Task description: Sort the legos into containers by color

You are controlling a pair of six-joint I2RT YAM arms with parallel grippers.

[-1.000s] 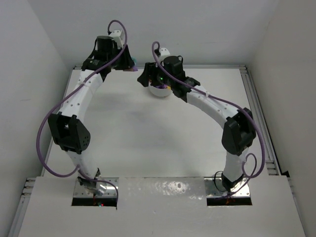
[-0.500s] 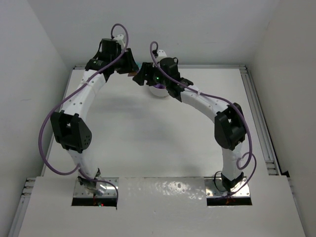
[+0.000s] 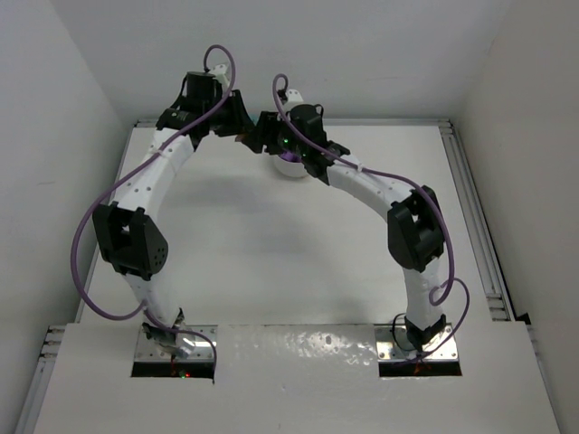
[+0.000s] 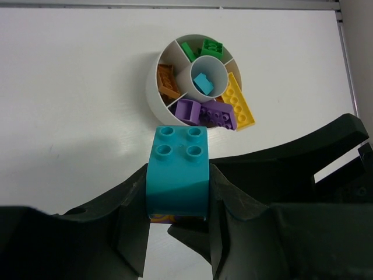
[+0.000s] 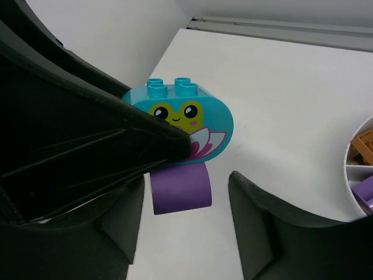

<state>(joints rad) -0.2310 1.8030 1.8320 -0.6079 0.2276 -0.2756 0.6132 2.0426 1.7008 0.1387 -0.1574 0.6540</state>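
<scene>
My left pincer (image 4: pixel 178 195) pinches a teal brick (image 4: pixel 178 169) by its sides, studs up, above the table (image 4: pixel 70 87) near its far edge. A frog face is printed on the brick's side, and a purple brick (image 5: pixel 180 186) hangs joined beneath it. My right pincer (image 5: pixel 186 219) is spread, one finger on each side of the purple brick, not touching it. Just to the right, the white dish (image 4: pixel 152 96) holds green bricks (image 4: pixel 211 46), an orange brick (image 4: pixel 166 81), purple pieces (image 4: pixel 218 114) and a yellow plate (image 4: pixel 239 102) in its ring sections. A small teal piece (image 4: pixel 204 83) lies in the centre well.
</scene>
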